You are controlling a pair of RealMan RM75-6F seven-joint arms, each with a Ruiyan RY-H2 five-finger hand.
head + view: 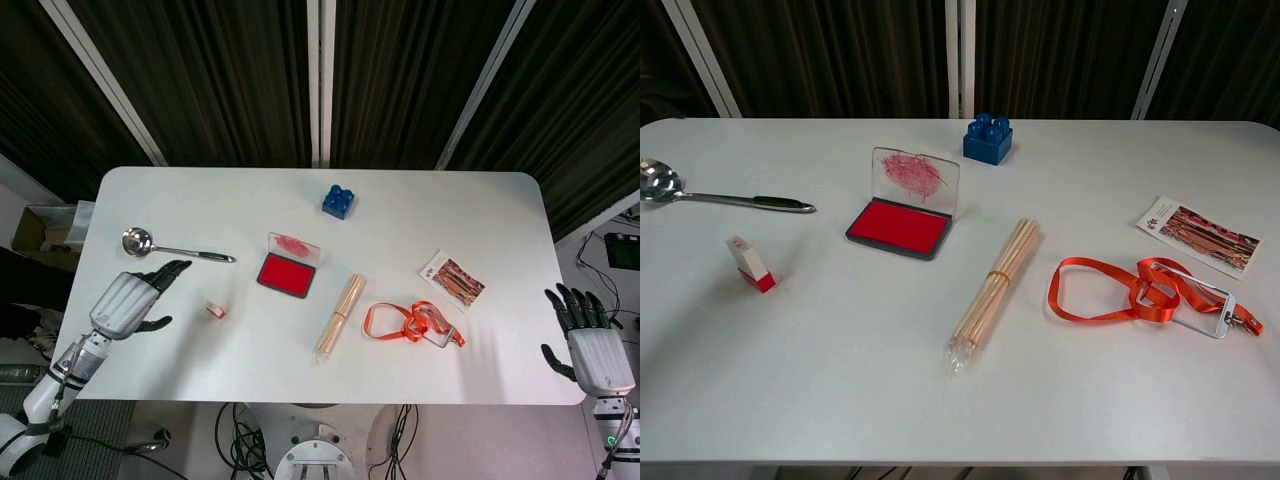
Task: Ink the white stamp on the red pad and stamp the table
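Observation:
The small white stamp (216,311) (750,264) with a red base lies tilted on the white table (440,205), left of centre. The red ink pad (288,273) (900,226) sits open mid-table, its clear lid (916,178) standing up and smeared red. My left hand (130,300) hovers over the table's left part, fingers apart, holding nothing, a short way left of the stamp. My right hand (590,345) stays open off the table's right front corner. Neither hand shows in the chest view.
A metal ladle (170,246) lies behind the left hand. A blue brick (338,202) stands at the back; a bundle of wooden sticks (340,315), an orange lanyard (412,324) and a printed card (452,280) lie to the right.

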